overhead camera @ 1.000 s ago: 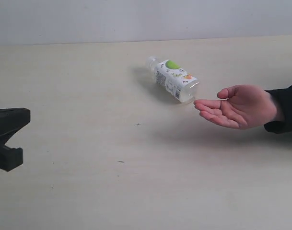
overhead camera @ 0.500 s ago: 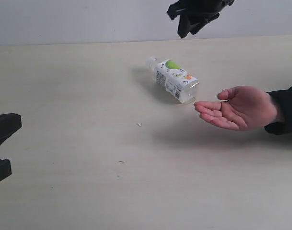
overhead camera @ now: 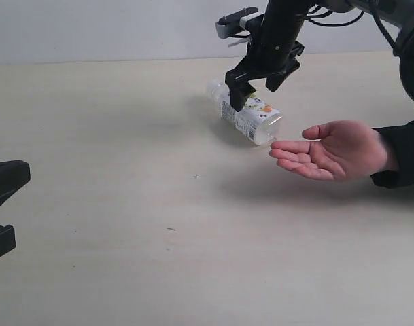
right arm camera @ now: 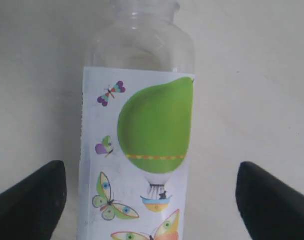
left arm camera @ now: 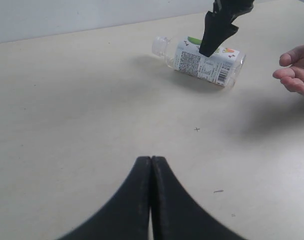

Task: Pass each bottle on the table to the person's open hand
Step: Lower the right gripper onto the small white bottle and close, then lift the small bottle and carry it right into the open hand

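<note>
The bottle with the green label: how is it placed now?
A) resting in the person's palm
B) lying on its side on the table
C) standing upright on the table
B: the bottle lies on its side on the table, under the open right tool; the person's hand is empty.

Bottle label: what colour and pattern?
White label with green balloon and butterflies; right wrist view shows it best.

no readable text on bottle (overhead camera: 258, 123)

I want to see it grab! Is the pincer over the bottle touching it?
Apart. The right wrist view shows the right pincer open, with bare table between each finger and the bottle.
</note>
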Controlling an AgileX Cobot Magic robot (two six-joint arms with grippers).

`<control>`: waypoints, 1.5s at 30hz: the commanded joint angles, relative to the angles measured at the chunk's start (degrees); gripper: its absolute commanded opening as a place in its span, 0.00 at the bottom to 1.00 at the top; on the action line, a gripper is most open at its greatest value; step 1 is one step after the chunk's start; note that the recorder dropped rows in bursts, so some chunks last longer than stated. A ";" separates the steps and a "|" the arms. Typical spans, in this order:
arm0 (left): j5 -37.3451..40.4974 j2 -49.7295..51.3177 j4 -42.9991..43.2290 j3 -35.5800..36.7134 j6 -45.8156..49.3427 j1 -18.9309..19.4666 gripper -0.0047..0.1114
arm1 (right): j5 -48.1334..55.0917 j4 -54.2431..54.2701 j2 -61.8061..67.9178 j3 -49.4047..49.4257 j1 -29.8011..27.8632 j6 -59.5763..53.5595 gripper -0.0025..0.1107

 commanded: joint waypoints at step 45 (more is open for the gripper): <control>-0.61 -0.35 -0.06 0.16 -0.55 0.25 0.04 | -0.21 -3.74 -34.38 19.73 0.00 19.58 0.02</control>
